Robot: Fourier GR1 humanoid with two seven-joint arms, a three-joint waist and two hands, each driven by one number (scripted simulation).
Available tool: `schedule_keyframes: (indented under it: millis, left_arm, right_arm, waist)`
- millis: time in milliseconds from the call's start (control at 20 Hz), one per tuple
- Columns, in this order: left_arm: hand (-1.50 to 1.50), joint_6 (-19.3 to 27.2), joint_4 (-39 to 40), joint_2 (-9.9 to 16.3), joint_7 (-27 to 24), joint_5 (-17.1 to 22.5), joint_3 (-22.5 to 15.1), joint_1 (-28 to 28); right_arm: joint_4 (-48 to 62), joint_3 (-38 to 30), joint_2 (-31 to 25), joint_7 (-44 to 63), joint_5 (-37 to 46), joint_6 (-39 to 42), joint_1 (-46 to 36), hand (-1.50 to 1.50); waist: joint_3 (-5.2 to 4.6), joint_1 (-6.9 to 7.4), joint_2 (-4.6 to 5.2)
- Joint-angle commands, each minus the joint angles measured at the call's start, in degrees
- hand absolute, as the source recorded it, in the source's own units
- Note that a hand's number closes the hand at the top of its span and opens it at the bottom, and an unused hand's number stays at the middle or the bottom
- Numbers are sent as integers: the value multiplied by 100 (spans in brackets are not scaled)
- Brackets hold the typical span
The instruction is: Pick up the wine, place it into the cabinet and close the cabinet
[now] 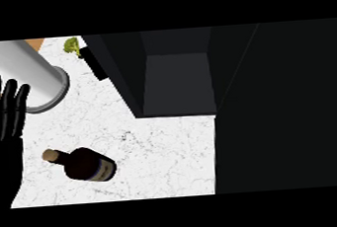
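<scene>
At nine o'clock we see the left hand (3, 109) resting by the edge, fingers straight and up, holding nothing. Just beside it, toward eleven o'clock, lies a white cylinder (23, 66) with a grey rim. Near seven o'clock the wine bottle (84, 163) stands on the white marbled counter (159, 150) (cork end pointing toward the hand, dark body, pale label), apart from both hand and cabinet. At eleven o'clock a small green sprig (71, 44) sits beside the open dark cabinet (176, 80), whose black door (284, 107) fills three o'clock.
</scene>
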Motion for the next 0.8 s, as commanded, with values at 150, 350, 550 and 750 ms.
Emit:
schedule_keyframes:
  millis: [150,350,550,750]
  left_arm:
    - [-150,-1037,-345,479,71,914,-46,67]
    - [-150,-1516,-375,482,917,2138,-391,613]
    - [-150,-1443,-1203,703,1555,2858,-211,895]
    - [-150,-1111,-2071,1133,2533,3703,298,862]
  right_arm:
    - [-293,-4,110,300,8,-129,287,-150]
    - [-729,984,371,728,-470,368,1045,-150]
    - [-1954,1055,86,1512,-845,514,1666,-150]
    - [-2402,1422,257,1816,-428,177,1852,-150]
  waist:
    - [-32,-176,55]
    - [-35,-199,17]
    - [-30,-206,13]
    - [-29,-163,35]
